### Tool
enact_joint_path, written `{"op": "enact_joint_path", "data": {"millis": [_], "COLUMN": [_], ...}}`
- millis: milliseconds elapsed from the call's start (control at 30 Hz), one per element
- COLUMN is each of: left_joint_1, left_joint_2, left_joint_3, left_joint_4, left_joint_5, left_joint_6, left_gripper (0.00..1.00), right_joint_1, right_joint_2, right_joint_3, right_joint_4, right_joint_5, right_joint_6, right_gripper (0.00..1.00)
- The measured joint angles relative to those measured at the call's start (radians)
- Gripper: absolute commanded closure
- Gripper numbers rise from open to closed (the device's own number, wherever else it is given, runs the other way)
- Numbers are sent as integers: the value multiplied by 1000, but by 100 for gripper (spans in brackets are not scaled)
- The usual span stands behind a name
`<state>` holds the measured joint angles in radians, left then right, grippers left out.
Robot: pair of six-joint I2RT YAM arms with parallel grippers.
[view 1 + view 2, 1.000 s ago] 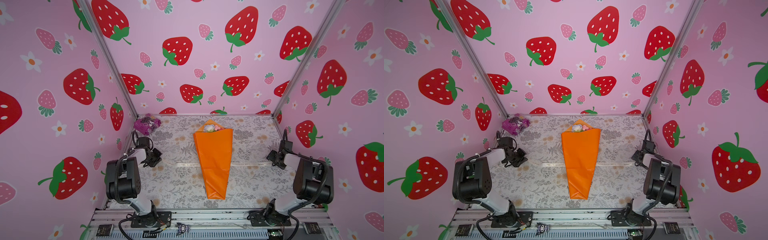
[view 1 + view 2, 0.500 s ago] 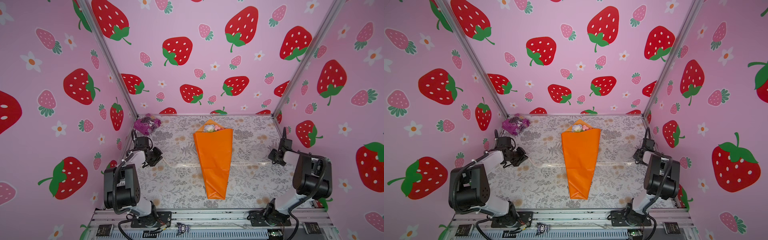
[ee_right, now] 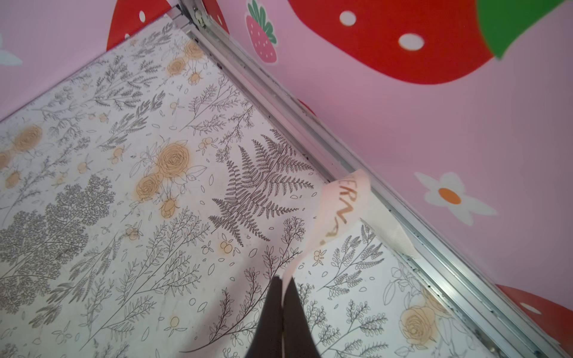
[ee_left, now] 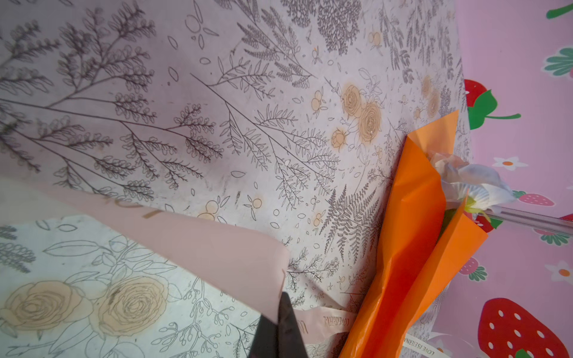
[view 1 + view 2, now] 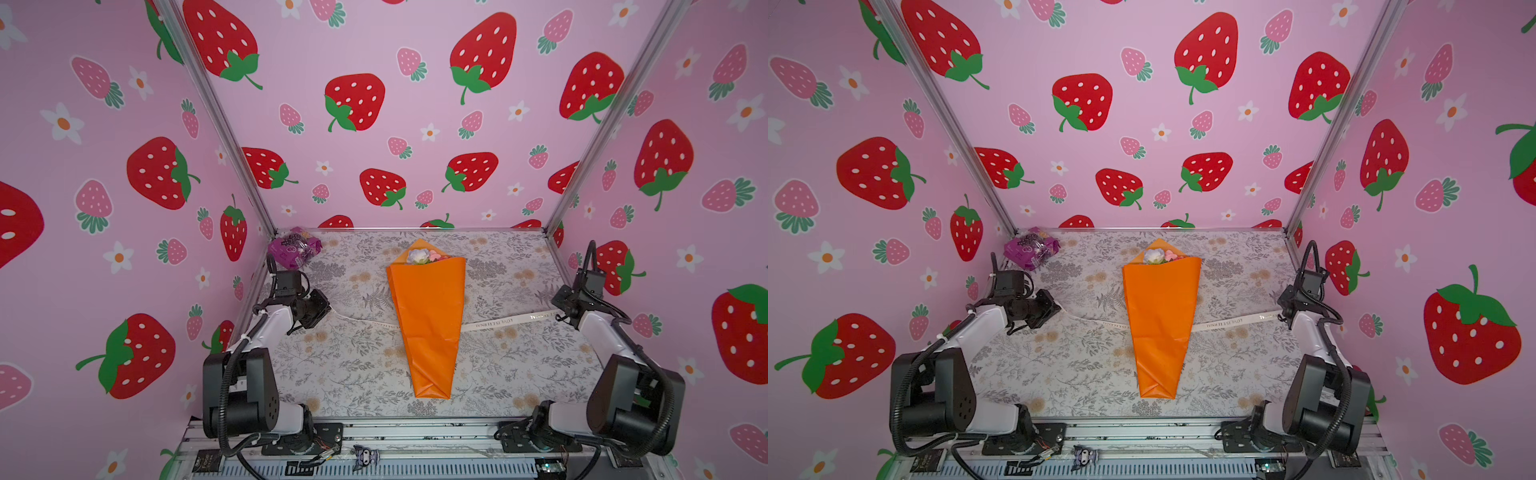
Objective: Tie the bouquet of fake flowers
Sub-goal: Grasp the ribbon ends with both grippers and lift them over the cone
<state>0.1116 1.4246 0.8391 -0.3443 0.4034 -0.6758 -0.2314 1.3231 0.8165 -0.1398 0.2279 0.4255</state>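
Note:
The bouquet of fake flowers [image 5: 428, 320] [image 5: 1160, 320] lies mid-table in an orange paper cone, with white and pink blooms [image 5: 422, 255] at its far end. A pale pink printed ribbon [image 5: 498, 323] [image 5: 1229, 323] passes under the cone from side to side. At the table's left side, my left gripper [image 5: 328, 309] [image 4: 279, 310] is shut on the ribbon's left end [image 4: 217, 245]. Against the right wall, my right gripper [image 5: 559, 313] [image 3: 282, 282] is shut on the right end [image 3: 338, 210]. The stems are hidden inside the paper [image 4: 412, 248].
A crinkly purple packet [image 5: 293, 249] [image 5: 1030, 248] lies in the back left corner. Pink strawberry walls with metal frame rails [image 3: 341, 148] close in the floral table [image 5: 353, 365] on three sides. The arm bases stand at the front edge.
The right gripper has closed on the ribbon's right end. Both arms' elbows have sunk lower, while the bouquet has stayed put.

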Motion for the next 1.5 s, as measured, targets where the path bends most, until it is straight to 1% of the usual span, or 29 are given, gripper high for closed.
{"op": "enact_joint_path", "data": {"millis": [200, 333, 433, 533, 600, 633, 700, 800, 867, 933, 1033, 1100, 1167, 1267, 1500], "left_joint_1": [-31, -81, -128, -180, -216, -236, -278, -340, -372, -399, -422, -431, -436, -438, -447], "left_joint_2": [7, 17, 16, 5, -10, -19, -39, -71, -95, -129, -175, -209, -237, -266, -291], "left_joint_3": [-11, -11, -11, -8, 2, 11, 37, 82, 96, 96, 92, 79, 63, 38, -10], "left_joint_4": [-1, 2, 5, 4, 3, 2, 2, 5, 8, 8, 13, 26, 34, 41, 49], "left_joint_5": [9, 11, 3, -24, -51, -64, -95, -145, -173, -204, -241, -260, -274, -288, -298], "left_joint_6": [0, -2, -2, 0, 6, 13, 29, 56, 72, 85, 101, 106, 107, 106, 104], "left_gripper": [100, 100, 100, 100, 100, 100, 100, 100, 100, 100, 100, 100, 100, 100, 100], "right_joint_1": [0, -1, -1, 8, 41, 80, 191, 408, 546, 686, 856, 942, 1009, 1067, 1101], "right_joint_2": [-50, -80, -122, -179, -210, -222, -225, -191, -149, -81, 53, 150, 237, 336, 520], "right_joint_3": [23, 41, 47, 47, 48, 50, 72, 137, 185, 251, 366, 438, 487, 520, 619], "right_joint_4": [-31, -49, -41, -5, 28, 43, 52, 70, 86, 90, 89, 86, 83, 63, -31], "right_joint_5": [14, -34, -128, -294, -385, -422, -473, -521, -533, -526, -514, -509, -512, -533, -614], "right_joint_6": [8, 8, 3, 1, -1, -5, -13, -27, -32, -42, -60, -67, -75, -85, -117], "right_gripper": [100, 100, 100, 100, 100, 100, 100, 100, 100, 100, 100, 100, 100, 100, 98]}}
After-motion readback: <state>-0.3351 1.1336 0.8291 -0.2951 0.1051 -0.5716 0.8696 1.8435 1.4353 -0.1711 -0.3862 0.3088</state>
